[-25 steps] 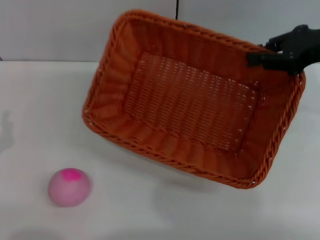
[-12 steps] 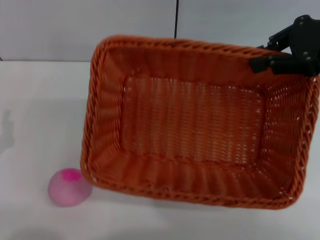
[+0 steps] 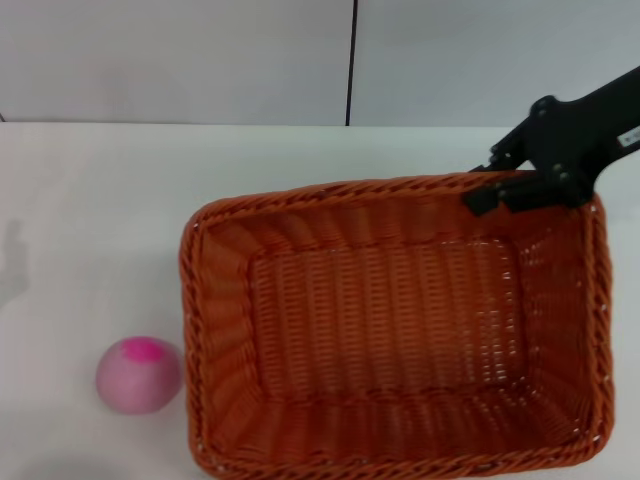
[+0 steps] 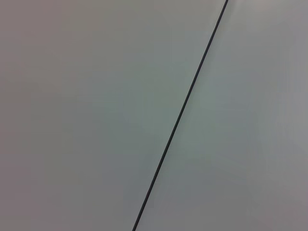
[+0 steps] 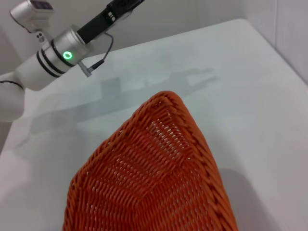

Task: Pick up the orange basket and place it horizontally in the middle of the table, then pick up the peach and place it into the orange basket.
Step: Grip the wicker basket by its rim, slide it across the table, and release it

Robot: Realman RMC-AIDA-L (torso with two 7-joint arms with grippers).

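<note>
- Orange-brown woven rectangular basket (image 3: 390, 330) is held above the white table (image 3: 90, 220), long side across.
- Black right gripper (image 3: 510, 190) clamps its far rim.
- Pale pink round peach (image 3: 139, 374) lies just beside it.

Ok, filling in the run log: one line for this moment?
right claw: shut on orange basket far rim | basket: long side across table | peach: on table, outside basket | left arm: parked

Wall (image 3: 200, 60) behind the right claw (image 3: 492, 193): plain grey-white panels across the full width of the head view. One thin dark vertical seam (image 3: 352, 60) in it, above and left of the claw, well apart. Left wrist view: only flat grey panel (image 4: 72, 120) with a thin dark line (image 4: 178, 120) crossing it on a slant. Faint grey shadow (image 3: 12, 262) far left of the claw.
</note>
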